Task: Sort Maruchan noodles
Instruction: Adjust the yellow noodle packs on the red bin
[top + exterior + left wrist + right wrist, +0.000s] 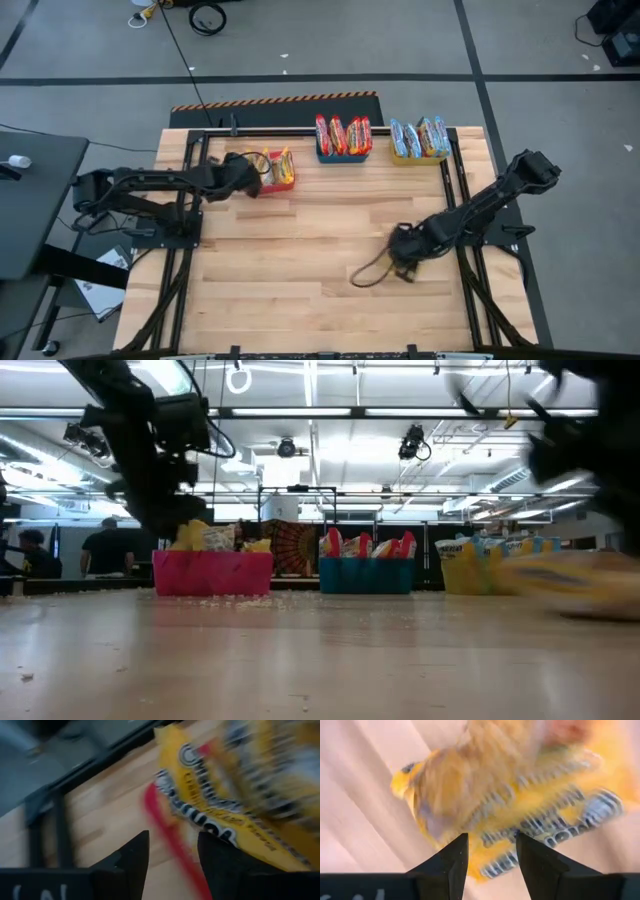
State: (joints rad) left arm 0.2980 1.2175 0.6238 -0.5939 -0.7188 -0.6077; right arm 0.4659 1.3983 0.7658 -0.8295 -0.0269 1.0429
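Wooden table [300, 250] seen from above, three bins in a row along its top edge. Red bin [278, 180] sits upper left of centre w/ yellow packets [280, 165] standing in it; blue bin [343, 150] at top centre holds red packets [343, 133]; yellow bin [420, 152] at upper right holds pale blue packets [420, 136]. Left gripper [250, 175] is at the red bin's left side, just beside the yellow packets; its wrist cam shows both fingers [132, 862] apart w/ a clear gap and nothing pinched, a yellow packet [235, 800] right ahead and the bin's red rim [170, 840] below it, so left is open. Right gripper [400, 262] is lower right of the frame, down near the table surface, well apart from the bins. Its wrist cam shows fingers [452, 860] apart, w/ a yellow-orange packet [520, 805] on the wood directly in front, blurred; can't tell if the tips are on it, nothing looks clamped. Low view: that packet [570, 580] is a yellow smear at right edge, on the table.
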